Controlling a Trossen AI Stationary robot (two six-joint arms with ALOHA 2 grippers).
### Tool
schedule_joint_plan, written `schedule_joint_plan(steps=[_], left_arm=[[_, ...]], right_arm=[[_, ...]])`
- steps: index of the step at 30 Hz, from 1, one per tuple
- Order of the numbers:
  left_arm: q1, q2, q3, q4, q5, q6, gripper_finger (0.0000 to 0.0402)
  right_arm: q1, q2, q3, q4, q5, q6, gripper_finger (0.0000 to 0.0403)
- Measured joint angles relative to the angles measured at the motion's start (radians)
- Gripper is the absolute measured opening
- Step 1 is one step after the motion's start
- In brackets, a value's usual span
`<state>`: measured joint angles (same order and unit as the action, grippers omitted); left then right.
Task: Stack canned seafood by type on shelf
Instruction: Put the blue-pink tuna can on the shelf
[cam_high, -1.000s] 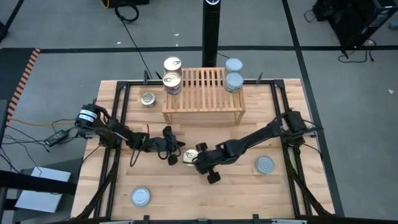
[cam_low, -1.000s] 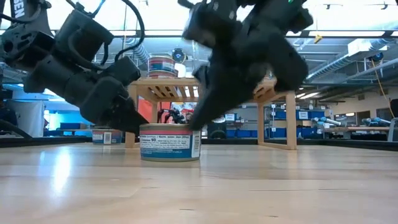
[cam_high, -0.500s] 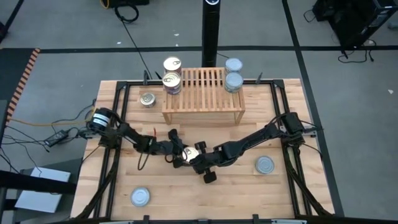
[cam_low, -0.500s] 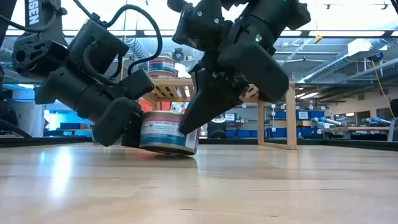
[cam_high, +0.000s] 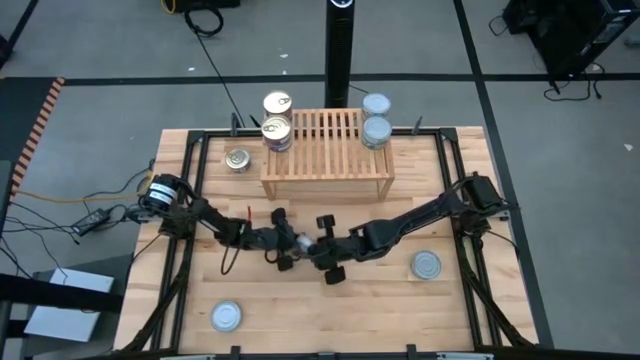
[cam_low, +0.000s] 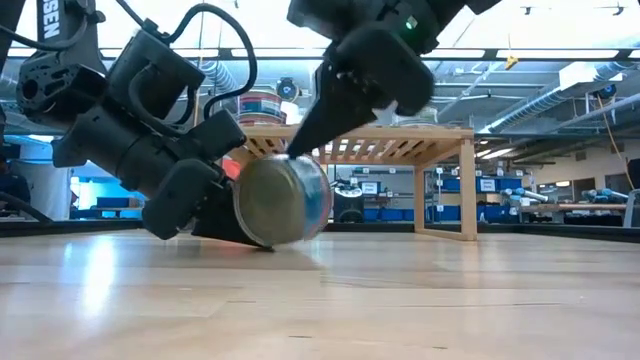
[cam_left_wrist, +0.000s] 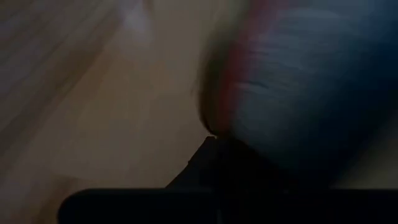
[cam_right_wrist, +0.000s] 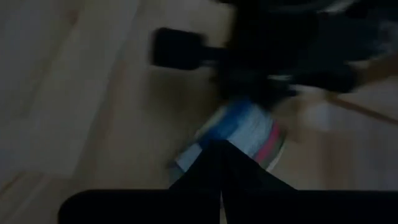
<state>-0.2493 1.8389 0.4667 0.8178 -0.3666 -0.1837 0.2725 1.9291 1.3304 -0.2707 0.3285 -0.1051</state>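
Four tins stacked on the shelf (cam_high: 326, 150); four left, one tipped tin (cam_low: 284, 199) between both closed grippers, mid-counter.

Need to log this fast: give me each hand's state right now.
Left hand: shut, pressed against the tipped tin, not gripping it.
Right hand: shut, its tip on the same tin's upper edge, nothing held.
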Motion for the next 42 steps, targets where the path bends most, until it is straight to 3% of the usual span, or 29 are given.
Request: schedule_joint_plan(steps=[4,20,28,36,39,42], left_arm=[[-0.014,-0.004,0.002,0.000,0.035,0.021,0.0000],[-0.024,-0.005,0.002,-0.006,0.001,0.043,0.0001],[-0.023,-0.005,0.001,-0.008,-0.005,0.038,0.0001],[-0.023,-0.005,0.001,-0.007,-0.006,0.042,0.0001],[-0.023,-0.005,0.001,-0.007,-0.006,0.042,0.0001],[-0.022,-0.005,0.001,-0.008,-0.006,0.057,0.0001]], right_arm=[[-0.012,-0.018,0.000,-0.022,0.010,0.010,0.0006],[0.004,-0.052,-0.010,-0.069,-0.032,0.123,0.0011],[0.040,-0.174,-0.009,-0.172,-0.039,0.365,0.0014],[0.080,-0.207,-0.009,-0.243,-0.194,0.604,0.0033],[0.108,-0.198,-0.009,-0.243,-0.190,0.689,0.0051],[0.142,-0.193,-0.009,-0.244,-0.119,0.772,0.0076]])
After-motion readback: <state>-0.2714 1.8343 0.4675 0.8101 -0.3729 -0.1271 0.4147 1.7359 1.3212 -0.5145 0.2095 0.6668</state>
